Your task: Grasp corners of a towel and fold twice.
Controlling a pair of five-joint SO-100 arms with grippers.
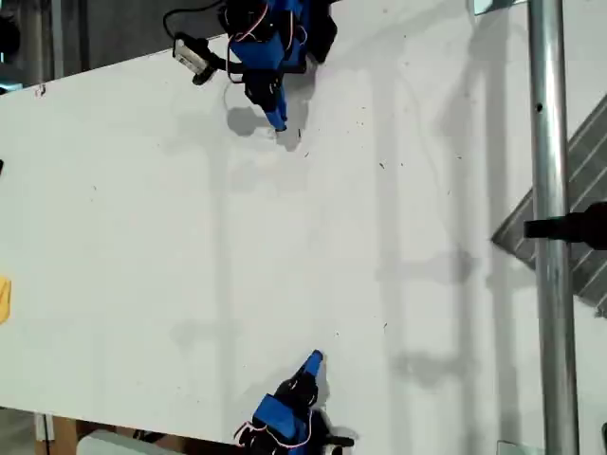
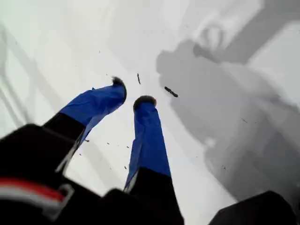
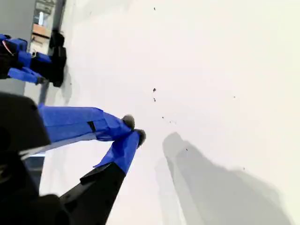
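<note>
Lying at exterior view's right edge, partly behind a metal pole: towel, dark grey, thin white stripes. First gripper slightly parted, empty; second gripper closed, empty.

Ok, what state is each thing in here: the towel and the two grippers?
towel: lying flat at the exterior view's right edge, partly out of frame and behind a pole, not grasped.
my first gripper: fingers slightly apart, holding nothing.
my second gripper: fingers closed tip to tip, holding nothing.
</note>
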